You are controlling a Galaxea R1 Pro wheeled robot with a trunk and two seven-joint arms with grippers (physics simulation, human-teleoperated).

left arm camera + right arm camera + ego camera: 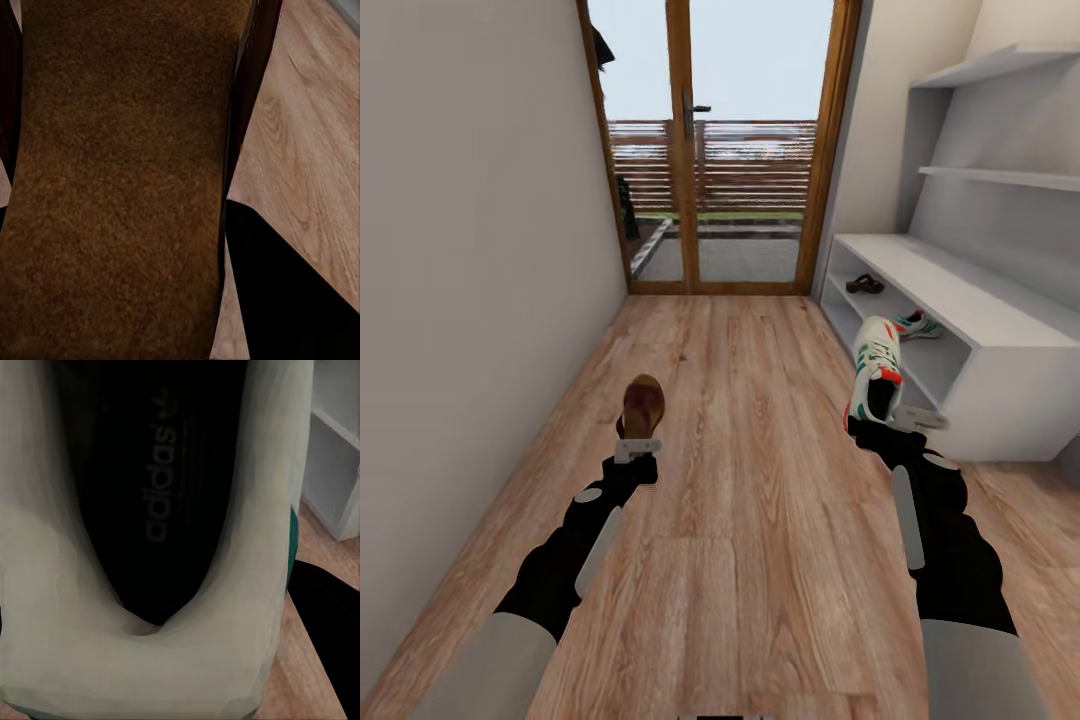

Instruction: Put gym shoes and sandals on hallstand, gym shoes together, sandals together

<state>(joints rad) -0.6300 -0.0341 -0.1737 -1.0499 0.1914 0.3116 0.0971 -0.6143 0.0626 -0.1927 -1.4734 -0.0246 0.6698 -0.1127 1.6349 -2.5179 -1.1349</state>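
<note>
The corridor floor (760, 500) of light-brown planks is seen across the lower frame, and the white hallstand (980, 300) is set at the right edge. A gym shoe (876, 370) is held right of centre, clamped by the heel in the right gripper (885, 418), above the floor. A second gym shoe (918, 325) and a sandal (865, 285) are lodged on the hallstand's open shelves. Left of centre, another sandal (643, 405) is gripped at its heel by the left gripper (637, 447).
</note>
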